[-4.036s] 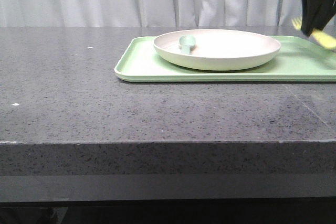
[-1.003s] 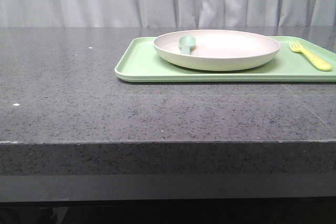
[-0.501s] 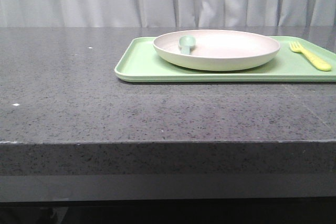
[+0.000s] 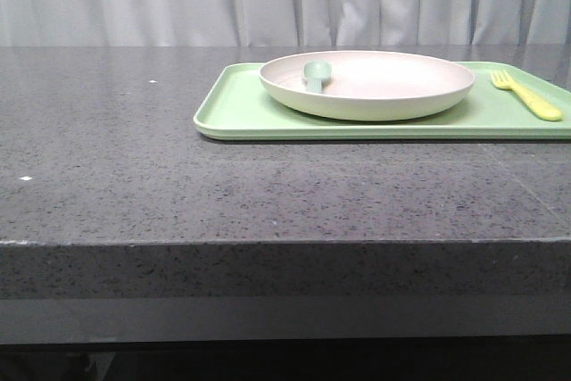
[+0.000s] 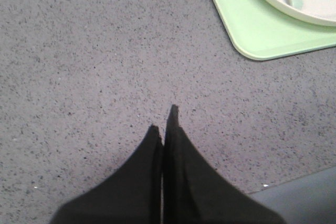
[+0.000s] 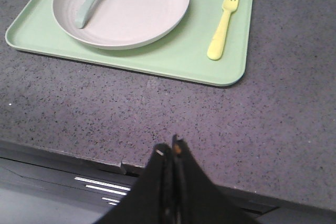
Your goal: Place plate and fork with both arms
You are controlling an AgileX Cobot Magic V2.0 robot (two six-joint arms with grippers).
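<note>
Plate point(image 4: 368, 85) sat on the left part of the green tray point(image 4: 241, 113), teal spoon point(image 4: 316, 73) inside it. Fork point(image 4: 526, 95), released seconds earlier, lay on the tray right of the plate. Both claws point(image 5: 164, 127) point(image 6: 170, 150), pressed together, had withdrawn over the bench point(image 4: 134, 176); placement appeared complete.

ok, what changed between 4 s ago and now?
The right gripper, then up at the front view's top right holding the fork, let it go and pulled back; it's now shut and empty. The fork lies on the tray, right of the plate. Plate, spoon and tray haven't moved.
</note>
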